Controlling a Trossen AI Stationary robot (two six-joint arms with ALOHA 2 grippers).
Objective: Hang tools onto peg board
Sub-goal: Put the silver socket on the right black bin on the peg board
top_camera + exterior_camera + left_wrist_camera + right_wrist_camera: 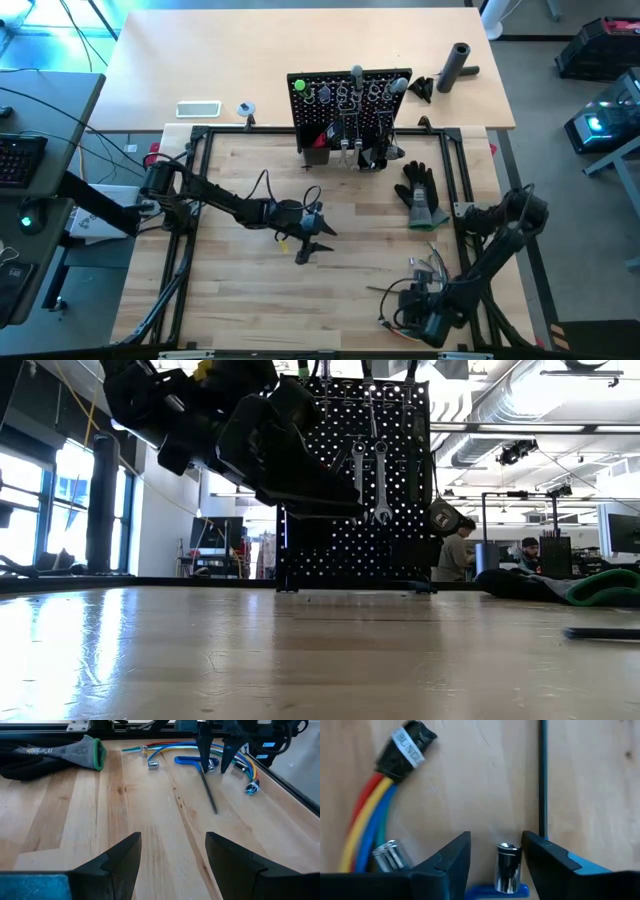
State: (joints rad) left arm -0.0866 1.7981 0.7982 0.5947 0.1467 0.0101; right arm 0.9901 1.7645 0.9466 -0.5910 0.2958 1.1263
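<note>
Only right wrist view: right claw (495,851) spread astride hex key (542,780) | left claw (172,855) spread, empty

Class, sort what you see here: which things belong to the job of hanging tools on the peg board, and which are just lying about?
Job:
peg board
two silver wrenches hanging on it
blue-handled hex key
right gripper, open over the hex key
left gripper, open

Lying about:
black glove
coloured wire bundle
black cylinder

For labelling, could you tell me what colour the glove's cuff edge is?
Green, clearest in the left wrist view: glove.
</note>
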